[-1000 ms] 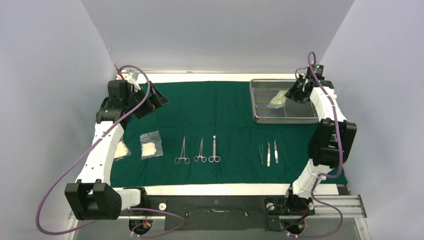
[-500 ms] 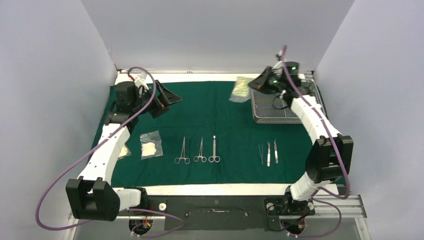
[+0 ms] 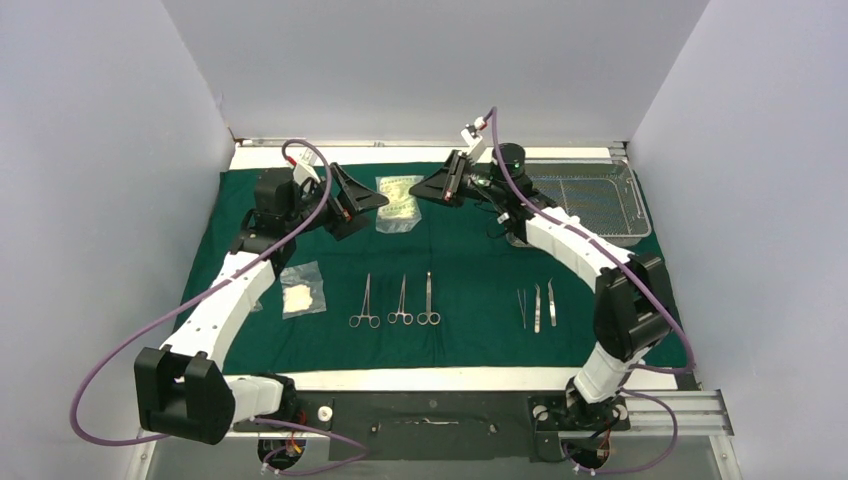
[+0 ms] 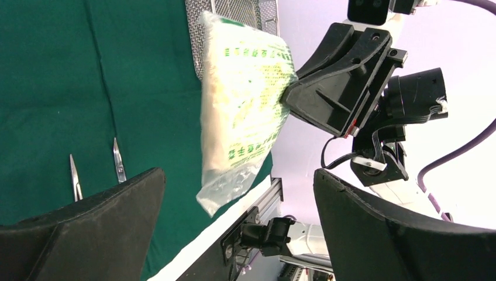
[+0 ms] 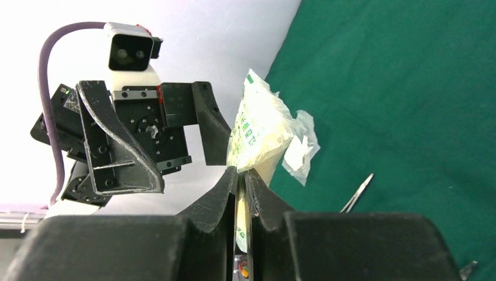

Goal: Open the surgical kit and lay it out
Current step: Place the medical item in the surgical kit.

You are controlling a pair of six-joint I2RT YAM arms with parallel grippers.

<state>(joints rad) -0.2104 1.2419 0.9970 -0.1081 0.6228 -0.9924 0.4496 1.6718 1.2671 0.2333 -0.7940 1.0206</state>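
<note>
The dark green drape (image 3: 470, 260) lies spread on the table. My right gripper (image 3: 420, 191) is shut on a clear gauze packet (image 3: 397, 203) with green print, held in the air above the drape's far middle; it also shows in the right wrist view (image 5: 257, 132) and the left wrist view (image 4: 243, 99). My left gripper (image 3: 372, 203) is open, its jaws wide apart, facing the packet from the left without touching it. The wire-mesh tray (image 3: 600, 200) sits at the far right. Three ring-handled forceps (image 3: 400, 302) and three tweezers (image 3: 536, 306) lie in rows on the drape.
Another gauze packet (image 3: 302, 291) lies on the drape's left part, beside the left arm. White table strips border the drape at front and back. Grey walls close in left, right and behind.
My right gripper lifted the gauze packet out of the tray and carried it left to the drape's far middle. My left gripper moved right, up to the packet.
</note>
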